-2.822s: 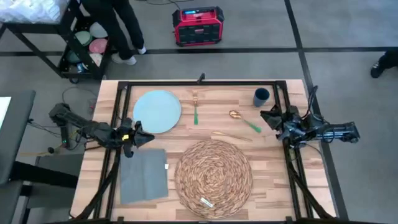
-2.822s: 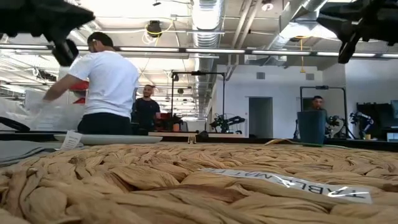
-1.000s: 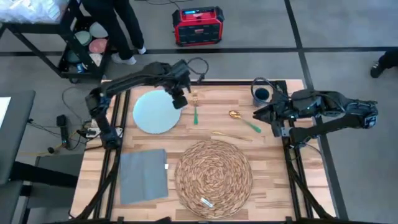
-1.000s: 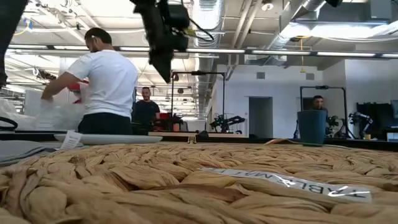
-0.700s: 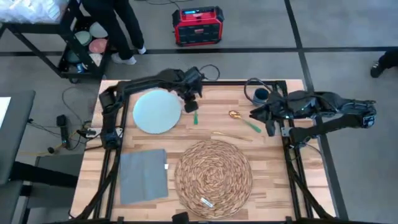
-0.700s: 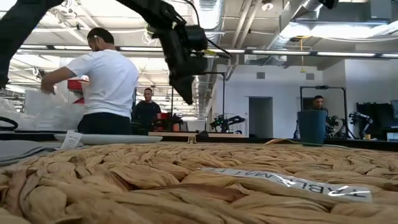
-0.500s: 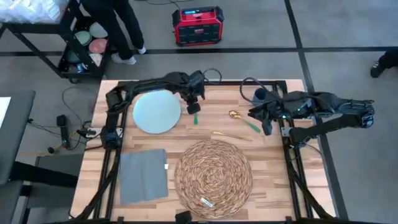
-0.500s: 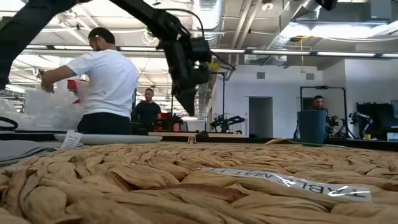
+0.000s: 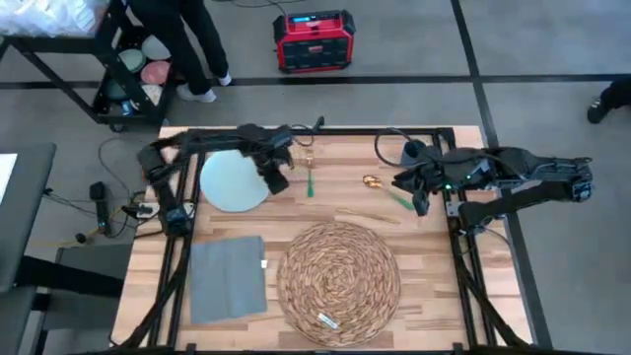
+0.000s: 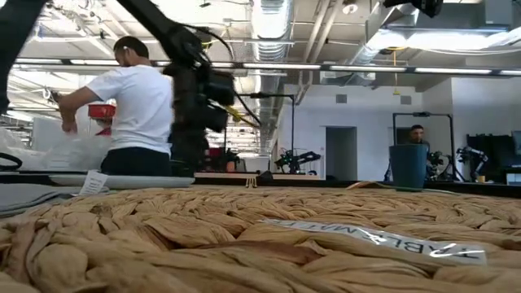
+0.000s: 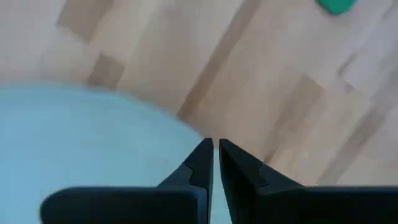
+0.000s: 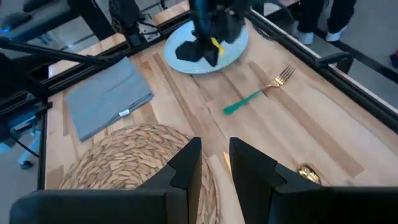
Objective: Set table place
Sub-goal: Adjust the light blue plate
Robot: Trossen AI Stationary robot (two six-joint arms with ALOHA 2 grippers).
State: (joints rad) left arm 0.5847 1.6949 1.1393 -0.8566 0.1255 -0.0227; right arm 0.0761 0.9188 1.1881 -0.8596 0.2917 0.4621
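Robotics lab: exposed ceiling ducts (image 10: pixel 269 20), other robot rigs (image 10: pixel 297 159) behind.

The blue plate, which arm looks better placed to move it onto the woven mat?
Left. Its gripper sits at the plate rim; the right gripper hovers by the spoon, farther away.

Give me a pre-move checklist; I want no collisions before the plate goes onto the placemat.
1. Left end effector at the plate edge: ok.
2. Plate gripped: not ok; fingers nearly shut over its rim, not around it.
3. Placemat top free of dishes: ok.
4. Right end effector away from the plate: ok, hovering near the spoon.
5. Fork beside the plate's path: yes.
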